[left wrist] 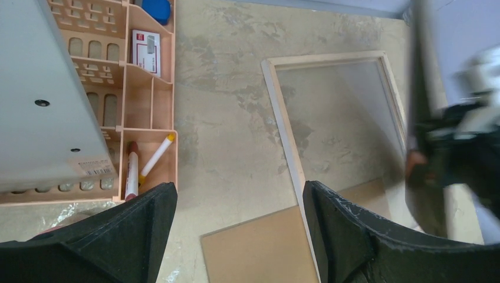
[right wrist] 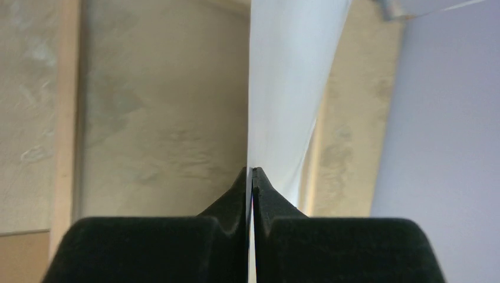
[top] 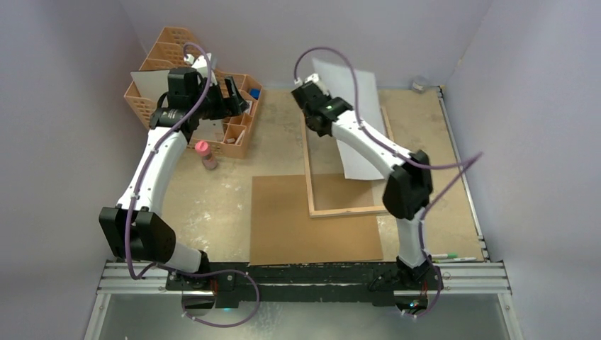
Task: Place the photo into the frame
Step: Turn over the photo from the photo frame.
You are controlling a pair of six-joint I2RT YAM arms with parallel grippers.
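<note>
The photo (top: pixel 354 120) hangs upright over the far part of the frame, its plain white reverse showing. My right gripper (top: pixel 310 93) is shut on the photo's edge; in the right wrist view the white sheet (right wrist: pixel 295 88) rises from between the closed fingertips of the gripper (right wrist: pixel 252 172). The frame (top: pixel 310 170) lies flat on the table, light wood rim up, and its clear pane shows the tabletop (left wrist: pixel 336 112). My left gripper (left wrist: pixel 239 194) stands open and empty, high up beside the peach organiser, left of the frame's left rail (left wrist: pixel 289 130).
A brown fibreboard sheet (top: pixel 312 227) lies in front of the frame, partly under its near rail. The peach lattice organiser (top: pixel 234 134) holds markers (left wrist: pixel 132 171) and a white board (top: pixel 159 85). A pink-capped bottle (top: pixel 205 152) stands near it. Markers (top: pixel 450 257) lie at the near right edge.
</note>
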